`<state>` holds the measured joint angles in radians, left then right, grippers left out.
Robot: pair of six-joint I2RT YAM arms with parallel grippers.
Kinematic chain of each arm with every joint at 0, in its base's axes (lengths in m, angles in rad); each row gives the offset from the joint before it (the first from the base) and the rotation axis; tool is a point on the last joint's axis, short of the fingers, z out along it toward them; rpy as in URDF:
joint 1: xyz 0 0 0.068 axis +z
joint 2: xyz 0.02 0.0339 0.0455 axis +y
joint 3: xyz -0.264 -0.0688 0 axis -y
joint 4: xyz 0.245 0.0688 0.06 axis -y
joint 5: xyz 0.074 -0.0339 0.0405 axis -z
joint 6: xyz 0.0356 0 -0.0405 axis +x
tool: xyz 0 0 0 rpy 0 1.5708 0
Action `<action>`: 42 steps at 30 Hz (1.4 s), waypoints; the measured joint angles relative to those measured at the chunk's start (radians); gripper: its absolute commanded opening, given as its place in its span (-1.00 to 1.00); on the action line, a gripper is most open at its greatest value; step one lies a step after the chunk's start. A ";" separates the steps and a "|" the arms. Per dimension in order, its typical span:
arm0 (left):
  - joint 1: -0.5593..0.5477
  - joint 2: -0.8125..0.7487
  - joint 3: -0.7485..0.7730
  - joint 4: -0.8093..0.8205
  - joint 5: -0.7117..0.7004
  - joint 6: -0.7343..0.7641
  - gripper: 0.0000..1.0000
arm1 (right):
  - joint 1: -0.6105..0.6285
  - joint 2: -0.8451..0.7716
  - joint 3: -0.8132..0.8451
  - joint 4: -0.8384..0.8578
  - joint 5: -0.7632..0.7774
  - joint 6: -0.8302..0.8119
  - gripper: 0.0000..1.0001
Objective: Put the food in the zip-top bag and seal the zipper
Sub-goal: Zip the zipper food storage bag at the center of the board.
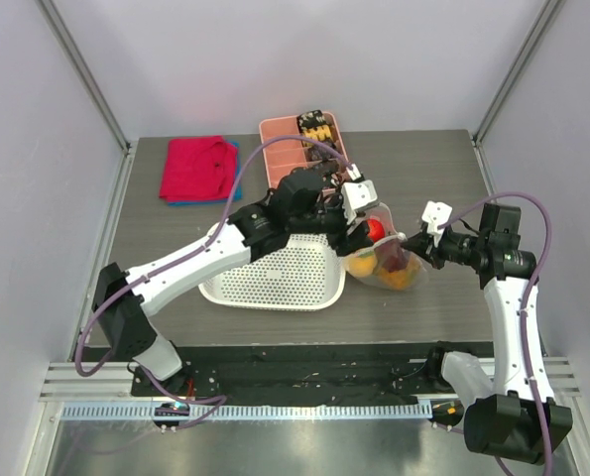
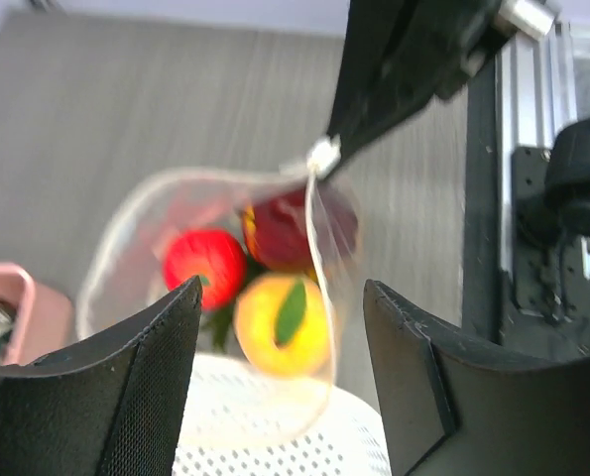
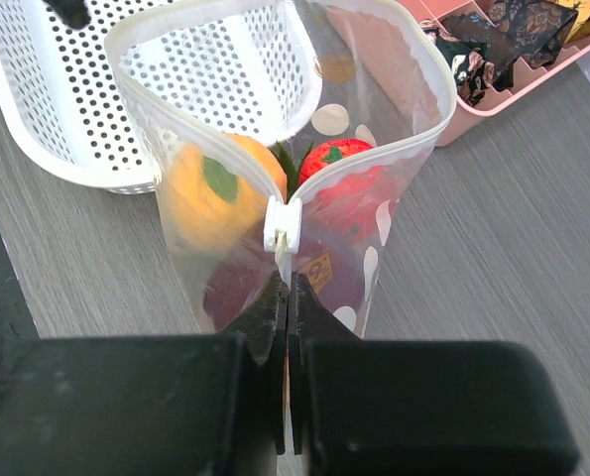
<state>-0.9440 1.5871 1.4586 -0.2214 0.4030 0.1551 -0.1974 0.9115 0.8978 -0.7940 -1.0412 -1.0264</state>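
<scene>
right gripper (image 3: pixel 287 297): pressed together on the zip-top bag (image 3: pixel 349 109) below its slider (image 3: pixel 282 226) | left gripper (image 2: pixel 282 297): spread above the open mouth | bag: just right of the basket (image 1: pixel 275 276), food (image 3: pixel 210 193) inside | handling: soft, slippery film, so you'd best pinch the stiffer zipper (image 3: pixel 428 109)

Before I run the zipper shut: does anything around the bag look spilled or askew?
Nothing spilled. The clear white-dotted plastic zip-top bag gapes open, its white slider at the end the right gripper pinches. The bright red toy apple and orange toy peach sit inside.
</scene>
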 measured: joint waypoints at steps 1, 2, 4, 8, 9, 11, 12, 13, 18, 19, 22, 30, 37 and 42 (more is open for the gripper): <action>-0.003 0.008 0.017 0.016 0.000 0.018 0.31 | 0.000 -0.001 -0.001 -0.001 0.000 -0.001 -0.97; -0.006 0.019 0.035 0.032 0.002 0.039 0.31 | 0.000 -0.003 -0.001 -0.001 0.000 -0.001 -0.97; -0.013 0.041 0.055 0.058 0.005 0.075 0.30 | 0.000 -0.005 -0.003 -0.001 0.000 -0.005 -0.97; -0.032 0.104 0.086 0.080 0.013 0.154 0.30 | 0.000 -0.023 -0.010 -0.005 0.001 -0.018 -0.97; -0.040 0.119 0.087 0.082 0.016 0.178 0.30 | 0.000 -0.029 -0.011 -0.007 0.002 -0.021 -0.97; -0.057 0.142 0.087 0.083 0.017 0.225 0.29 | 0.000 -0.038 -0.013 -0.011 0.002 -0.027 -0.97; -0.066 0.152 0.087 0.083 0.018 0.251 0.27 | 0.000 -0.042 -0.014 -0.014 0.003 -0.032 -0.97; -0.074 0.160 0.087 0.082 0.020 0.273 0.26 | 0.000 -0.044 -0.016 -0.018 0.003 -0.036 -0.97; -0.097 0.175 0.087 0.083 0.028 0.356 0.19 | 0.000 -0.051 -0.018 -0.035 0.001 -0.061 -0.97; -0.100 0.175 0.087 0.085 0.029 0.368 0.18 | 0.000 -0.052 -0.018 -0.039 0.001 -0.068 -0.97; -0.105 0.175 0.087 0.094 0.034 0.398 0.08 | 0.000 -0.056 -0.018 -0.054 0.000 -0.089 -0.97; -0.109 0.177 0.087 0.100 0.036 0.459 -0.04 | 0.000 -0.062 -0.018 -0.084 -0.006 -0.135 -0.97; -0.111 0.183 0.087 0.101 0.050 0.512 -0.29 | 0.000 -0.068 -0.018 -0.106 -0.010 -0.158 -0.97; -0.116 0.192 0.091 0.094 0.063 0.540 -0.57 | 0.000 -0.068 -0.018 -0.115 -0.012 -0.172 -0.98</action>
<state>-1.0599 1.7790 1.5494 -0.1276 0.4660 0.6949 -0.1974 0.8440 0.8803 -0.9092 -1.0531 -1.1980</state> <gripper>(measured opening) 0.287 0.021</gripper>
